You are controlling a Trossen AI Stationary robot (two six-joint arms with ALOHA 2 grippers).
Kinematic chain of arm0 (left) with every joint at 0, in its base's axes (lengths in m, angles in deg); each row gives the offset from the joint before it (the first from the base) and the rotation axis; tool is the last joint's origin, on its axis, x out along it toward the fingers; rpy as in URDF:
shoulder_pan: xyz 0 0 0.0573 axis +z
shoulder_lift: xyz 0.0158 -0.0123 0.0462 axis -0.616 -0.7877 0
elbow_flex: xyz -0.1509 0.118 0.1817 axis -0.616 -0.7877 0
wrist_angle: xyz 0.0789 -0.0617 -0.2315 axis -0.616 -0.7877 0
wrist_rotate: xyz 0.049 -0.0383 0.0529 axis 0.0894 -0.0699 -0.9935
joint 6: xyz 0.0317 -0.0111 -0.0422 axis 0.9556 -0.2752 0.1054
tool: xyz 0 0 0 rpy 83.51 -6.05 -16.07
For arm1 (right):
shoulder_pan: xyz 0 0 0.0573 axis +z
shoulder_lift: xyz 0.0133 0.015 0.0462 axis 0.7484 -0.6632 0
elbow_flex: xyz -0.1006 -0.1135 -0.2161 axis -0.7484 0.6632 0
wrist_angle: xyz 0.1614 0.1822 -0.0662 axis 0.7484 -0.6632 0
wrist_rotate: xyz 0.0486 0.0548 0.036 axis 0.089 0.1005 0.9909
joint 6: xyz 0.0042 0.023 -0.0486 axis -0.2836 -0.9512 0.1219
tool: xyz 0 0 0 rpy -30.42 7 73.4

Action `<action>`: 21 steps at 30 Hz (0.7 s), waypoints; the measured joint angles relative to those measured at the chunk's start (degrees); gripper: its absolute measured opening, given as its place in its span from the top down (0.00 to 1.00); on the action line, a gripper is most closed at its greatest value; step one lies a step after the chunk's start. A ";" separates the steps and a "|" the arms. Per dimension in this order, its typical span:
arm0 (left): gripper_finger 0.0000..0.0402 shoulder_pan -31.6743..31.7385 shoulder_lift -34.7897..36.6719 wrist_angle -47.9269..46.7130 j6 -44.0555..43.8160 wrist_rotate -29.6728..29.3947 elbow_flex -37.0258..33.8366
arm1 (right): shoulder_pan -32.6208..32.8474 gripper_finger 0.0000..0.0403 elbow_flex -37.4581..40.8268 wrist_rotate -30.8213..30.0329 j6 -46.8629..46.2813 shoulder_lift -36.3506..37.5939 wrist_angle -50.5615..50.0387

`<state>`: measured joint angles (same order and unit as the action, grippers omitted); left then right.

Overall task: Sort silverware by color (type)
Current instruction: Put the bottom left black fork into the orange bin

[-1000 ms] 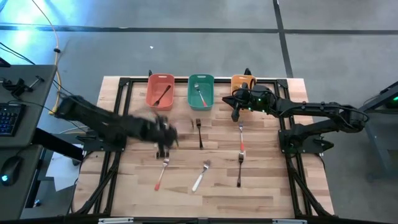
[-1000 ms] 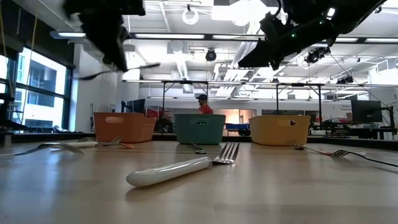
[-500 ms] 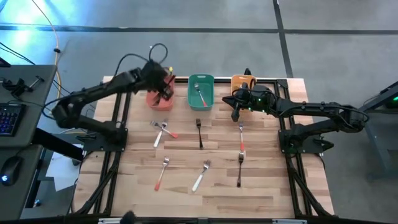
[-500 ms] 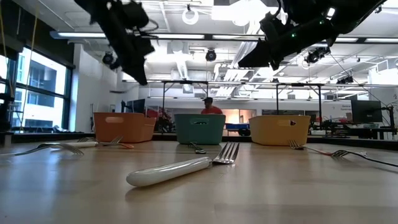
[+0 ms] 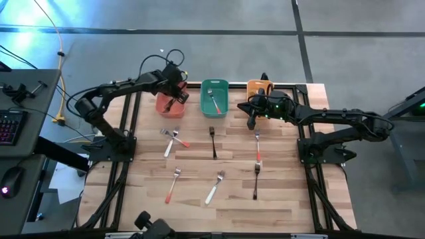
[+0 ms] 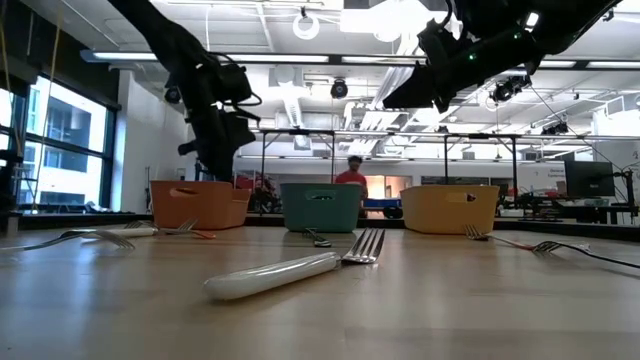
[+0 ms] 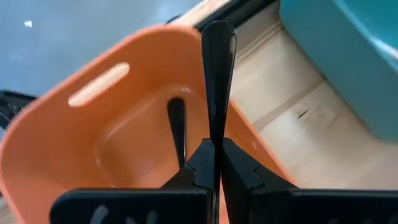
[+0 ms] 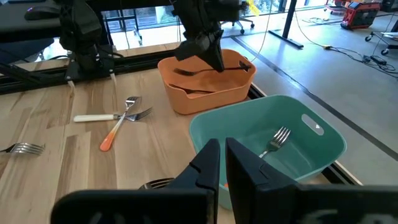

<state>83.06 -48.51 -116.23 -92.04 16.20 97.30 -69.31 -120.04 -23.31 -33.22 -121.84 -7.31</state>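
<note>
My left gripper is over the red bin at the table's far edge, shut on a black-handled utensil. Another black-handled piece lies inside that bin. A red-handled fork lies in the green bin. My right gripper hovers shut and empty by the orange bin. On the table lie a white and a red fork crossed, a black fork, a red one, and three more along the near row. My left gripper pinches the black handle between its two fingers, which point down into the red bin. The handle runs on past the fingertips in line with them, its rounded free end over the bin's rim. The piece is lifted clear of the table; its metal head is hidden behind the fingers.
The three bins stand in a row along the far edge. Black frame rails run down both sides of the wooden table. A desk with keyboard stands left of the table. A person shows far behind the bins in the low view.
My left arm swung from the table's middle left up and toward the far edge, carrying the black-handled piece, then came down over the red bin. The crossed white and red forks it had covered show again. The right arm kept still.
</note>
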 joint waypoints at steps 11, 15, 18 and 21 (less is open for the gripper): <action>1.00 0.86 0.25 5.01 -4.11 -0.88 -6.02 | 0.00 0.98 0.00 0.00 0.65 0.00 0.03; 1.00 1.18 0.25 8.41 -4.31 -0.59 -8.55 | 0.02 0.98 0.00 0.01 1.10 0.00 0.19; 0.96 1.18 0.25 8.44 -3.62 0.03 -8.87 | 0.01 0.98 0.00 0.01 1.09 0.00 0.10; 0.90 1.18 0.50 7.79 -0.95 0.07 -8.87 | 0.00 0.98 0.00 0.00 1.09 0.00 0.09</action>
<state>84.24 -48.00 -108.44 -92.99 16.27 88.43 -69.32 -120.04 -23.31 -32.13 -121.84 -7.22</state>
